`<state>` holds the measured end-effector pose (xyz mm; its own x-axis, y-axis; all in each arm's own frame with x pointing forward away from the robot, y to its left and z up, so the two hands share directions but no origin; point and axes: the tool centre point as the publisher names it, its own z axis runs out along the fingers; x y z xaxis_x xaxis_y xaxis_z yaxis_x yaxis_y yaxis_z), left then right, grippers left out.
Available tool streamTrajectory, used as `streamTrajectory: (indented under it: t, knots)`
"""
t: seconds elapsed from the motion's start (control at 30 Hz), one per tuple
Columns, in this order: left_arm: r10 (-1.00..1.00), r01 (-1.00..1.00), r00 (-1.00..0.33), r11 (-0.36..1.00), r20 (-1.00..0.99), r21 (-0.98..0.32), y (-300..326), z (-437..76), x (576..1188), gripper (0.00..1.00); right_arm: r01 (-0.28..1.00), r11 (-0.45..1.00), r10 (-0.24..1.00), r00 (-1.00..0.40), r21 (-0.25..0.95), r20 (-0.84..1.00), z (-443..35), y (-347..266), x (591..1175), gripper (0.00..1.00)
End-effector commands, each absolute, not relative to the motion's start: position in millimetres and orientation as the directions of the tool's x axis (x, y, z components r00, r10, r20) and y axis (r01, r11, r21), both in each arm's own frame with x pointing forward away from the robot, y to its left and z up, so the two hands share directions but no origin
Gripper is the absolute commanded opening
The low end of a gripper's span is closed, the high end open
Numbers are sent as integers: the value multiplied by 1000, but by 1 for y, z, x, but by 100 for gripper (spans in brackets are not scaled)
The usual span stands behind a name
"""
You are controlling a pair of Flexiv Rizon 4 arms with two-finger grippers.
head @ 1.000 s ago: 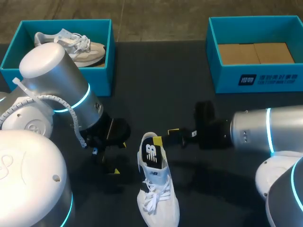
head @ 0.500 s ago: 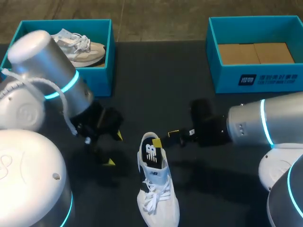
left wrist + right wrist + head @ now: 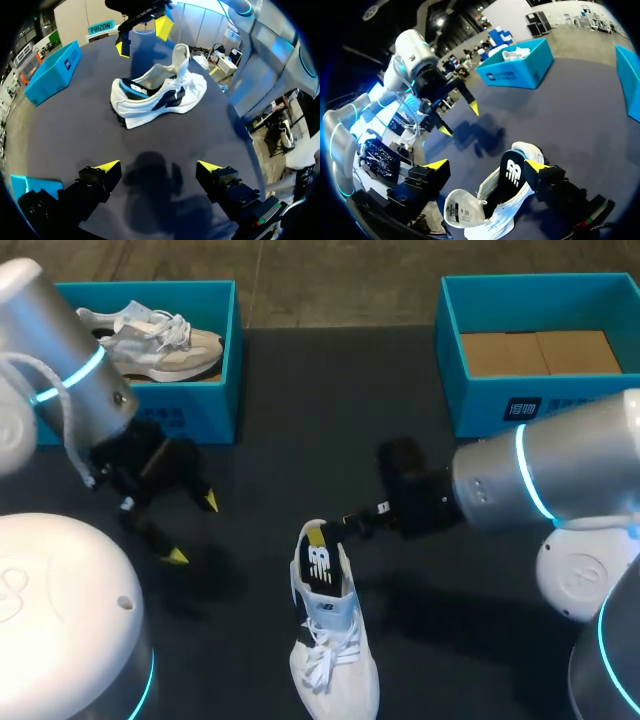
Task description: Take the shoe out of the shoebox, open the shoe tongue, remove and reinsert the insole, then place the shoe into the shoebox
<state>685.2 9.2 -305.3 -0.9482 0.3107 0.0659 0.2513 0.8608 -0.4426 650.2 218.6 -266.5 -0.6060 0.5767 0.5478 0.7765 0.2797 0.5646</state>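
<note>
Shoe (image 3: 157, 95) side-on from left wrist, insole (image 3: 512, 170) logo facing right wrist

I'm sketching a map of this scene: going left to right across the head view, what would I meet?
left gripper → loose white shoe → right shoebox. Left out because they overlap: the right gripper, over the shoe, and the left shoebox, beyond the left gripper.

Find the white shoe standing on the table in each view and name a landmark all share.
Head view: white shoe low in the middle.
Left wrist view: white shoe ahead of the left gripper.
Right wrist view: white shoe between the open fingers of the right gripper.
Shared landmark: the right gripper, by the shoe's opening.
</note>
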Motion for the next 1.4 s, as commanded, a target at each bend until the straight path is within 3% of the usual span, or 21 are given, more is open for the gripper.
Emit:
streamTrajectory:
  t: [0.03, 0.07, 0.1, 0.4, 0.77, 1.13, 1.4]
  knots:
    - [343, 282, -937, 850, 60, -446, 29, -285, 694, 100, 790, 286, 854, -467, 542, 229, -263, 227, 649, 33]
    - [338, 279, -939, 851, 57, -445, 33, -282, 697, 100, 792, 285, 862, -458, 539, 217, -263, 227, 649, 11]
    - [357, 299, -933, 843, 50, -448, 37, -278, 700, 100, 790, 283, 865, -456, 544, 212, -263, 228, 649, 0]
    - [381, 336, -924, 824, 7, -457, 62, -261, 721, 100, 836, 288, 911, -389, 466, 136, -266, 235, 653, 0]
    - [381, 336, -924, 824, 7, -457, 62, -261, 721, 100, 836, 288, 911, -389, 466, 136, -266, 235, 653, 0]
    - [427, 380, -904, 787, -16, -487, 93, -236, 754, 100, 888, 186, 978, -210, 421, 10, -292, 262, 649, 0]
    - [609, 551, -792, 685, -42, -476, 105, -225, 762, 100, 882, 146, 988, -152, 448, -22, -307, 272, 643, 0]
